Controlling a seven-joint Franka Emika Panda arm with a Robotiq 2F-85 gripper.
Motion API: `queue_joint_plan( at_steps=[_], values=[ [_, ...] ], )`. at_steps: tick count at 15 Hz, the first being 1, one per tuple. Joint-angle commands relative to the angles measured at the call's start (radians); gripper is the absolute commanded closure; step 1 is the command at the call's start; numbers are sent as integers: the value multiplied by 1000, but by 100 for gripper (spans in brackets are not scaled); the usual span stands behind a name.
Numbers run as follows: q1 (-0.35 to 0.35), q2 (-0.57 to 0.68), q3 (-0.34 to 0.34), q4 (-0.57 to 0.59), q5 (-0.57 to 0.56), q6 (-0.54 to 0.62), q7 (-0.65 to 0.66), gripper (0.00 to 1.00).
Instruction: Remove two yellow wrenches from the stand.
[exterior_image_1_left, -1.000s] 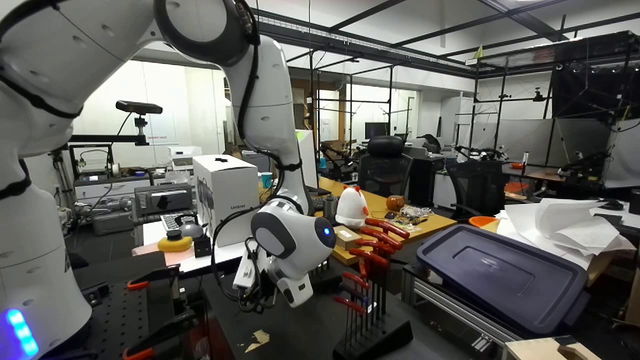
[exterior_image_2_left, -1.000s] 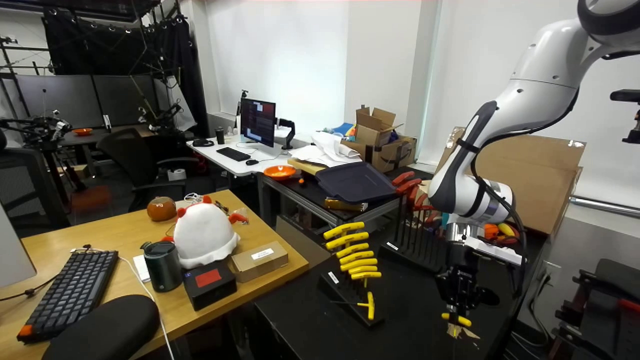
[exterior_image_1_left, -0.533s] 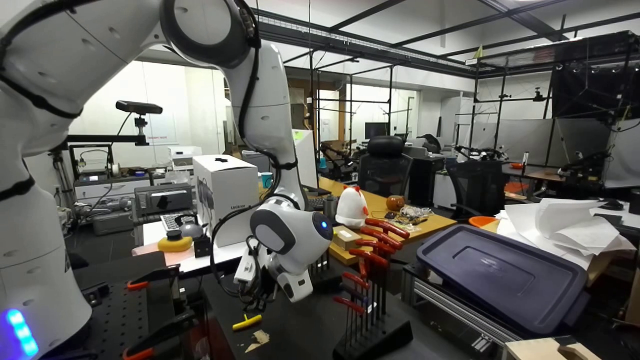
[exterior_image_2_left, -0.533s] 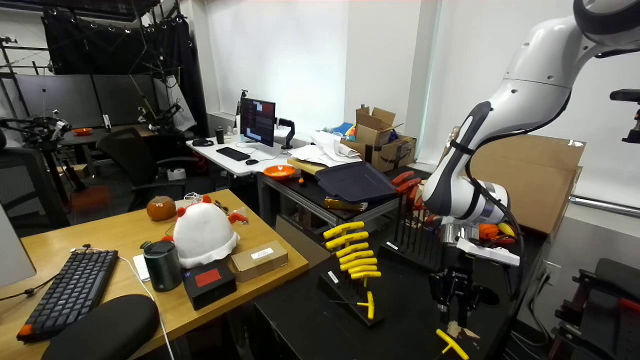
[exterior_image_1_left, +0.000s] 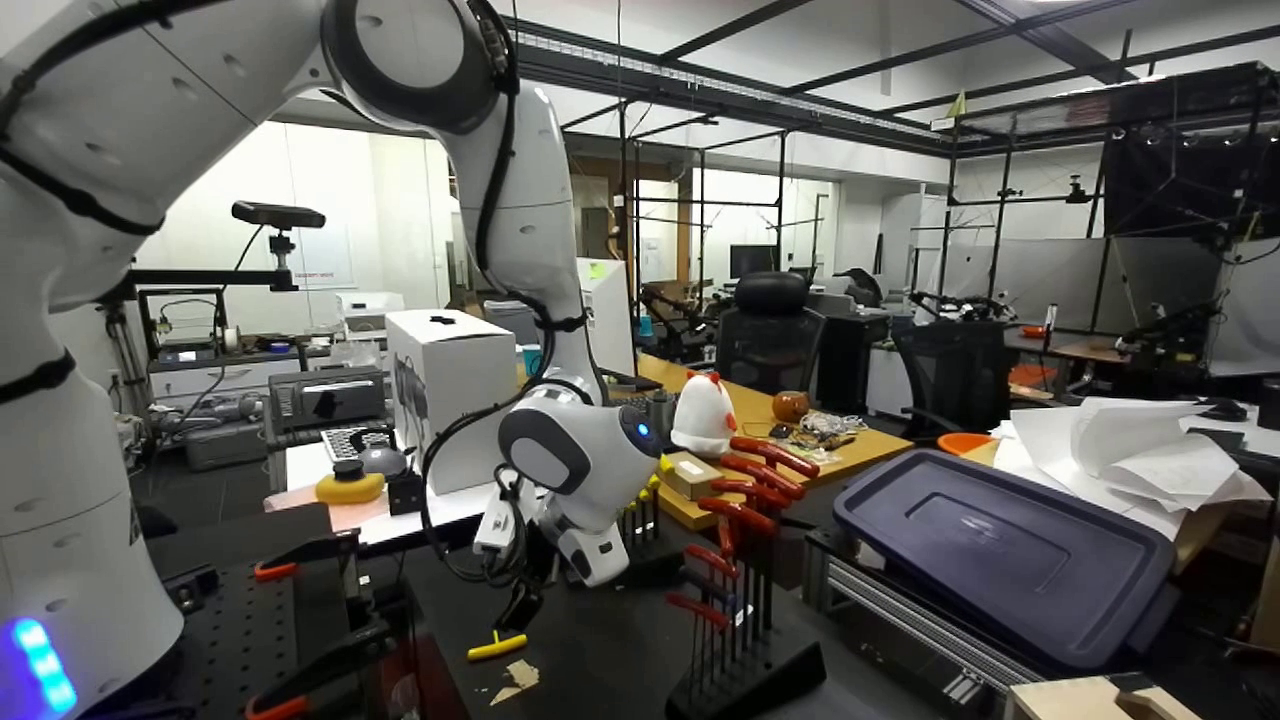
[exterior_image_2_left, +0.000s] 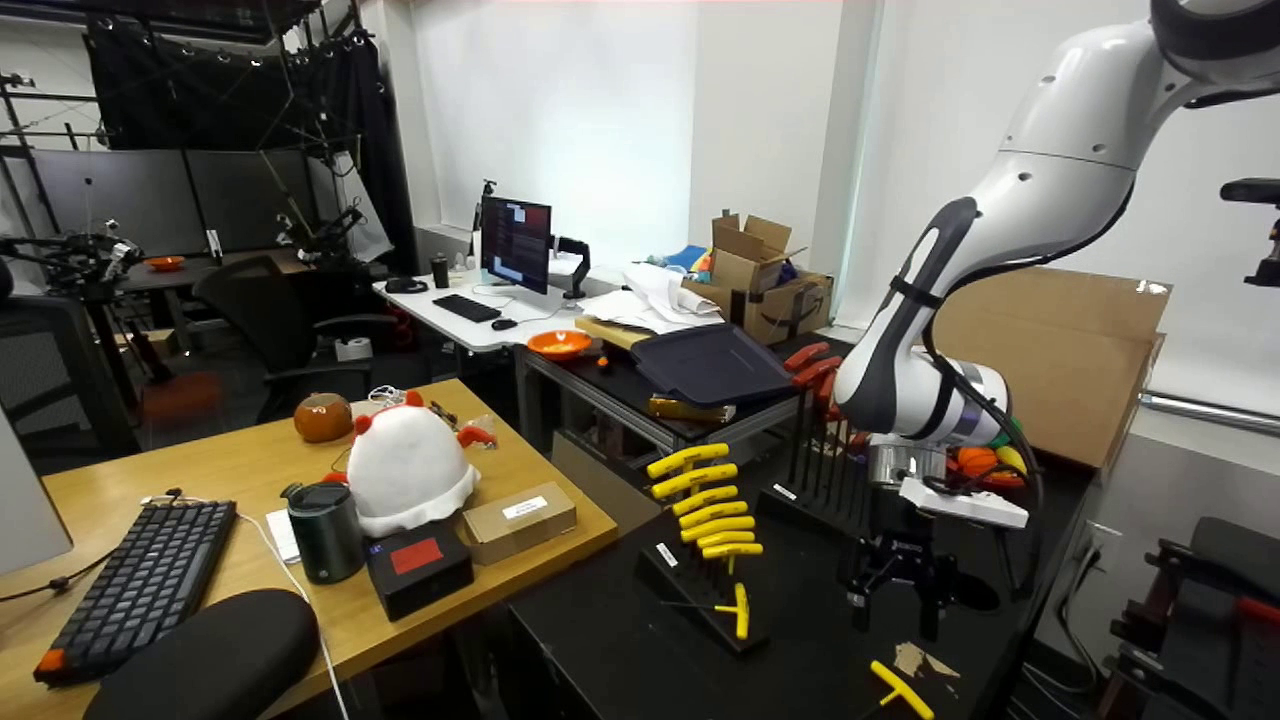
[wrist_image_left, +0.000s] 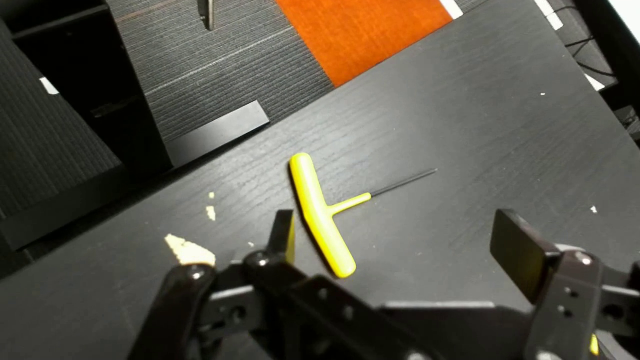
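Note:
One yellow wrench (wrist_image_left: 315, 212) lies flat on the black table, its thin dark shaft free; an exterior view shows the same wrench (exterior_image_2_left: 903, 690) near the table's front. Just above it hangs my gripper (wrist_image_left: 400, 240), jaws wide apart with nothing between them. The wrench's handle is beside the left pad in the wrist view. In an exterior view the stand (exterior_image_2_left: 672, 580) holds several yellow wrenches (exterior_image_2_left: 716, 510) in a fanned row. Another yellow wrench (exterior_image_2_left: 741, 612) is at the stand's low end, its shaft pointing sideways; whether it rests in or against the stand I cannot tell.
A second dark rack with red-handled tools (exterior_image_1_left: 740, 515) stands on the same table. A pale scrap or patch (wrist_image_left: 192, 251) is near the loose wrench. The table edge (wrist_image_left: 300, 111) borders the floor. A wooden desk (exterior_image_2_left: 250, 470) adjoins, and a dark-blue lid (exterior_image_1_left: 1000, 560) lies beyond.
A second ago my gripper was shut on the yellow wrench. It has opened, the wrench now lies on the table, and the arm has shifted a little away from it.

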Motion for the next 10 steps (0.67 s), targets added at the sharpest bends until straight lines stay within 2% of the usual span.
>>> queue_joint_plan(
  at_steps=[1, 10],
  values=[
    [77, -63, -32, -35, -47, 28, 93, 0],
    [144, -41, -27, 34, -183, 56, 199, 0]
  ],
)
